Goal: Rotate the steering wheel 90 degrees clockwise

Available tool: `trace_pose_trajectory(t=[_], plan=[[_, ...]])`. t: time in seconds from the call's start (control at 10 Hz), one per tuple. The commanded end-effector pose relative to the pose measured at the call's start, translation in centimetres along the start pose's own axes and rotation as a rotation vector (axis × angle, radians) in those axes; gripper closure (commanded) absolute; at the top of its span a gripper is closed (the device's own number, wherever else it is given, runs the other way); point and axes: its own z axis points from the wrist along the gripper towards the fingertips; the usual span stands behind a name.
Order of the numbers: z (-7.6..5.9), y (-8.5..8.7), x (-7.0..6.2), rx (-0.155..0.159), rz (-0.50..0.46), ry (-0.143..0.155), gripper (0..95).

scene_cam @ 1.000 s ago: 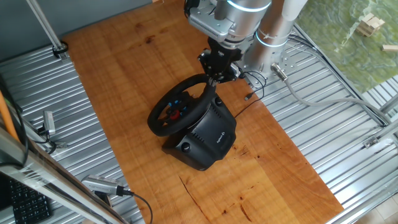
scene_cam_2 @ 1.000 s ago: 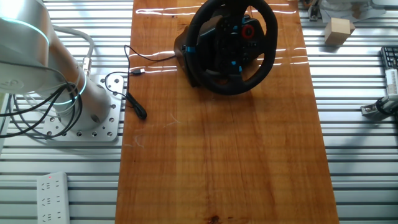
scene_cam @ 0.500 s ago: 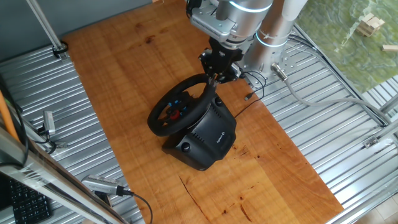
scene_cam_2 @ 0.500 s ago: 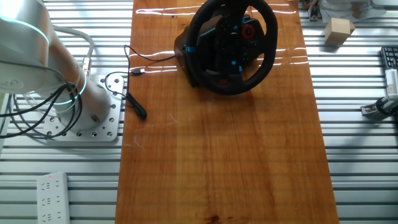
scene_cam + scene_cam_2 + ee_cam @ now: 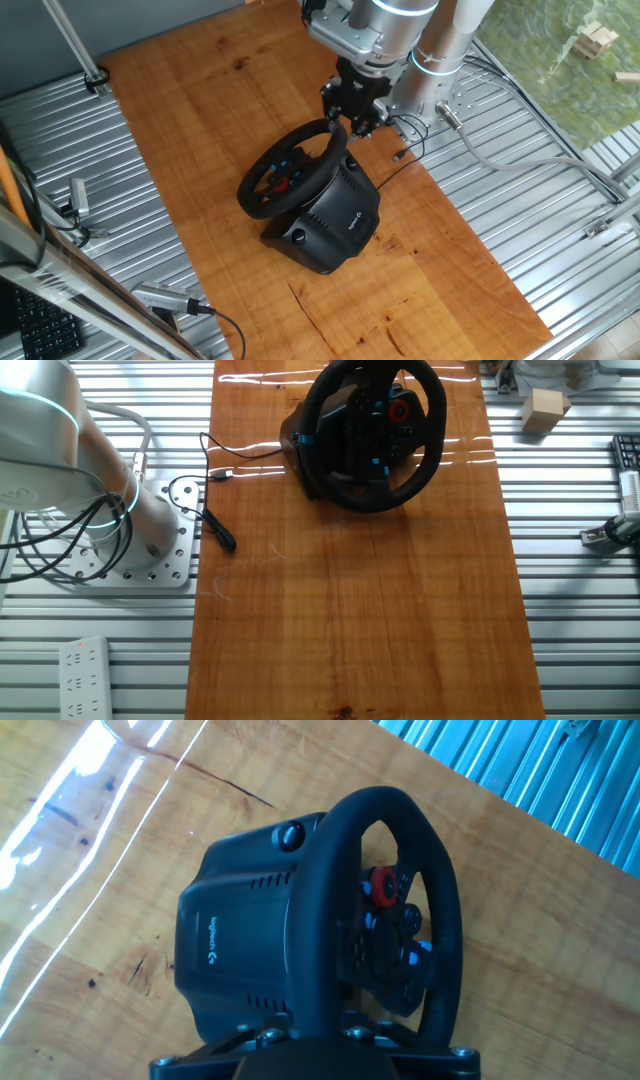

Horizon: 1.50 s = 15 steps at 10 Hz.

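Thick-rimmed round black steering wheel [image 5: 290, 172]

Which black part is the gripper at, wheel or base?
The steering wheel: the gripper sits at its round rim's top edge, not at the boxy base.

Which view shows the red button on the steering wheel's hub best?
The hand view: the red button is large and sharp inside the steering wheel rim. The other fixed view shows it smaller, under table glare. One fixed view shows only a small red spot on the tilted hub.
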Motion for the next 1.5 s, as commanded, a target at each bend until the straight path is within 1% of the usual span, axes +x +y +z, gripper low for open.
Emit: trace_pose_trajectory(t=[0.1,0.7,1.5], plan=[[0.3,0.0,-0.1,0.001,0.0,0.0,57.0],[0.9,-0.4,-0.7,-0.002,-0.007,0.001,57.0],[1.9,-0.4,-1.1,0.0,-0.017,0.003,57.0]])
